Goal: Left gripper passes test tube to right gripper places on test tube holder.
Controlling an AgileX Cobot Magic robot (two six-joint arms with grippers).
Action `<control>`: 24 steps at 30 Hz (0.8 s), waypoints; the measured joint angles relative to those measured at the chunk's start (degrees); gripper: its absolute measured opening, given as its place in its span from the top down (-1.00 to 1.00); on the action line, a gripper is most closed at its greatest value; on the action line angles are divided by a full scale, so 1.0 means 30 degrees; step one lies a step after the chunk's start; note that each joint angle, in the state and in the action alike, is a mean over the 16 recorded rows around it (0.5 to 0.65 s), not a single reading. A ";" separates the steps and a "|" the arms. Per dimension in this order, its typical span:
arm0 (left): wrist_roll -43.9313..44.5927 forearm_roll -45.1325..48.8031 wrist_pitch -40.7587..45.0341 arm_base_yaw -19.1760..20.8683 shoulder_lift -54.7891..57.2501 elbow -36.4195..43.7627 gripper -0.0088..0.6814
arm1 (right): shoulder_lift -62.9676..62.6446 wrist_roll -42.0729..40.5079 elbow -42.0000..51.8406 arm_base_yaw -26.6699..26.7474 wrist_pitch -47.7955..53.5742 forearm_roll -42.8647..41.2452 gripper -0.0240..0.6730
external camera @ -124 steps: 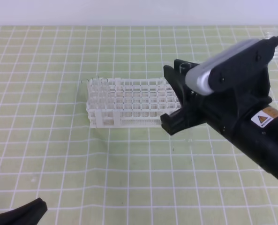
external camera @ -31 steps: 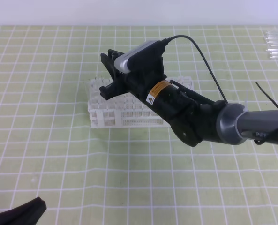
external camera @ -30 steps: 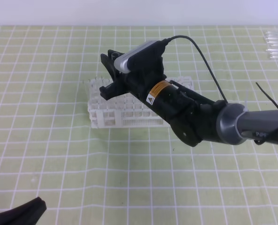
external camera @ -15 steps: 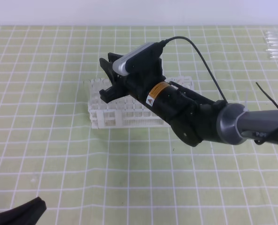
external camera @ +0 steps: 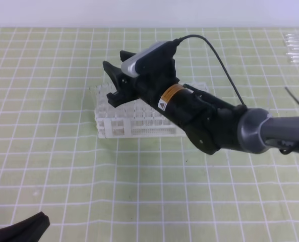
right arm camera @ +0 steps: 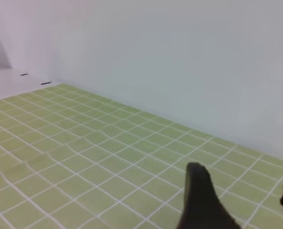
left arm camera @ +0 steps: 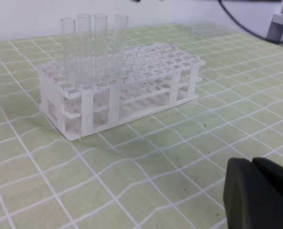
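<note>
Now, count with me: you have 2 arms, 1 test tube holder, 4 test tubes standing in it, and a small cluster of spare tubes lying well apart from the rack toward the far right corner of the green grid mat.

From the left wrist view, the 4 tubes stand upright in one row of holes along the rack's near long side, at its left end; every other hole you can see is unfilled. The rack rests on its short legs on the mat.

Your right gripper hangs over that same end of the rack in the high view, jaws parted, with nothing visible between them. In its own wrist view you see only 1 dark finger and the edge of the other at the right border, apart, with mat and white wall beyond.

Your left gripper sits well away from the rack, at the near left corner of the high view, mostly cut off. Its wrist view shows just a black tip at the bottom right, so you cannot tell how its jaws stand. The right arm hides most of the rack's right half from above.
</note>
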 joint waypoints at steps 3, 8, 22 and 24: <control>0.0004 0.0000 0.0000 0.0002 0.0010 0.0000 0.98 | -0.0963 0.0039 0.0363 0.0000 0.0577 -0.0401 -0.03; 0.0009 0.0000 -0.0015 0.0002 0.0010 0.0000 0.98 | -0.3683 0.0189 0.1720 0.0000 0.1672 -0.1140 0.07; 0.0014 0.0002 0.0000 -0.0002 -0.0010 0.0017 0.98 | -1.5518 0.2090 0.9921 0.0000 0.4793 -0.2047 0.86; 0.0018 0.0005 0.0015 0.0000 0.0000 0.0034 0.98 | -1.7108 0.2401 1.1198 0.0000 0.5101 -0.2052 0.92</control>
